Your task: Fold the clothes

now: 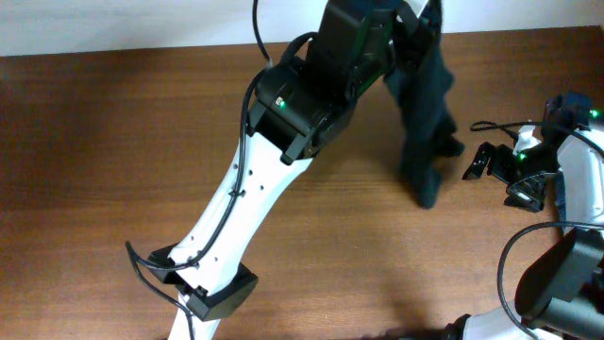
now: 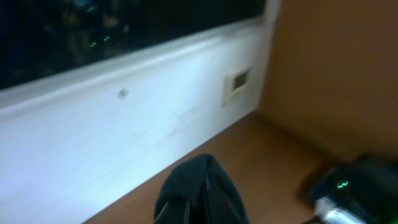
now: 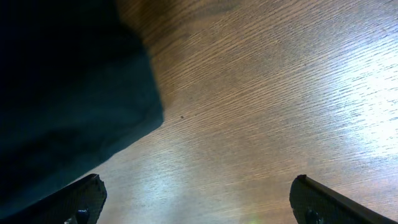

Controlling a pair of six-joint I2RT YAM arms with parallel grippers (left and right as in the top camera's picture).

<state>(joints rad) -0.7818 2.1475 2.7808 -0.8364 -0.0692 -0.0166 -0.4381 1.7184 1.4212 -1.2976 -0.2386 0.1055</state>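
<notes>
Holding: the left gripper is pressed together on a bunch of the black T-shirt, raised over the far edge of the table.
Shirt position: it hangs from that grip as a narrow, twisted column, and its lower end is in the air above the wood near the right side of the table.
Right gripper: spread wide and holding nothing, low over the table just beside the shirt's lower end.
Right wrist view: both fingers stand far apart at the bottom corners. Bare wood grain lies between them and dark fabric fills the upper left. Whether the left finger touches the cloth cannot be told.
Left wrist view: a rounded lump of black cloth sits at the bottom edge, and the fingers themselves cannot be made out within it. Behind it are a white wall ledge and a dark window.
Hidden from overhead: the left arm's black wrist housing covers most of the pinch point, and the top of the frame cuts off the shirt's upper end.
Hard to make out: the shirt's sleeves, collar and front are lost in the folds, and the left wrist picture is blurred.
Cut off: the right arm runs out of frame at the right and bottom edges.
</notes>
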